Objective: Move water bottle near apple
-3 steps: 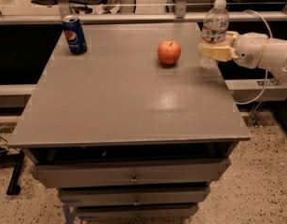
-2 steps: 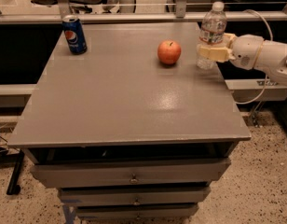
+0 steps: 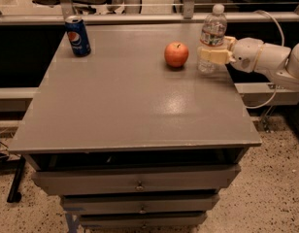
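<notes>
your tool (image 3: 206, 56), the cream two-finger one on the end of the white arm (image 3: 266, 59), is at the far right of the flat grey surface (image 3: 130, 106), reaching in from the right side of the camera view. it is opening around the clear ribbed plastic water bottle (image 3: 213, 32) with the white cap and the white, blue and red label. the fingers (image 3: 215, 56) wrap the lower part of the body, just under the label. the water bottle is upright, cap up. its base is down at surface level, but you cannot tell whether it rests there or hangs just above.

the round red-orange apple (image 3: 176, 55) with the short stem lies on the surface just left of the water bottle. it is near but not touching, with a narrow strip of bare surface between them. both are in the far right part of the surface, close to the back edge.

the blue pepsi soda can (image 3: 77, 36) stands upright near the far left corner, well apart from the apple and the water bottle. a dull patch of glare sits on the middle of the surface.

under the surface you have a stack of grey drawers (image 3: 135, 183) with small knobs, all pushed in. the speckled floor (image 3: 280, 178) shows below on the right.
</notes>
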